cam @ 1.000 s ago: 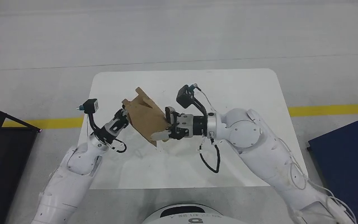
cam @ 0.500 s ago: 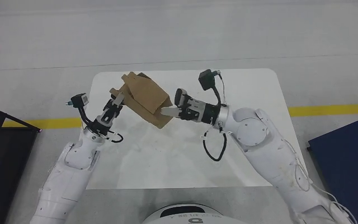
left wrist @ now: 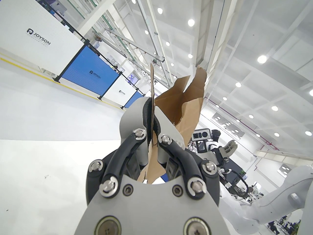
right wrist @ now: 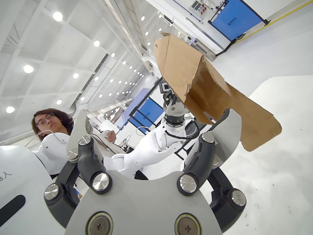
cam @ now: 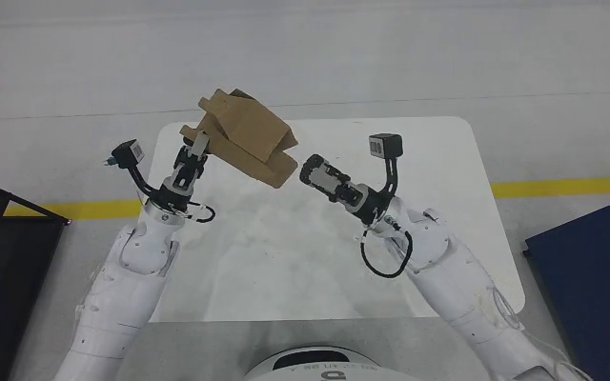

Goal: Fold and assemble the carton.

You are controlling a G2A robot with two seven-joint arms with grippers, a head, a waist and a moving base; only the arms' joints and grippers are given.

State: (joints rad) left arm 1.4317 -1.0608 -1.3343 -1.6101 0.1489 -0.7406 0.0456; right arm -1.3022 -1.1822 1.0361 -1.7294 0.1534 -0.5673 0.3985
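Note:
A brown cardboard carton [cam: 246, 138], partly folded with loose flaps, hangs in the air over the table's far left corner. My left gripper [cam: 195, 150] is shut on one flap at its left end. In the left wrist view the fingers [left wrist: 143, 121] pinch the thin cardboard edge, and the carton [left wrist: 188, 103] opens out beyond them. My right gripper [cam: 310, 171] stands open just right of the carton, not touching it. The right wrist view shows its fingers [right wrist: 227, 128] spread wide with the carton [right wrist: 185, 74] beyond them, and the left gripper [right wrist: 174, 106] at the carton's far end.
The white table [cam: 381, 248] lies bare under both arms. A dark frame [cam: 19, 248] stands on the floor at the left, a blue object [cam: 572, 257] at the right. A yellow floor line [cam: 553, 188] runs under the table.
The left arm has lifted the carton up and toward the table's far edge. The right gripper has come off the carton, drawn back to the right and now stands open.

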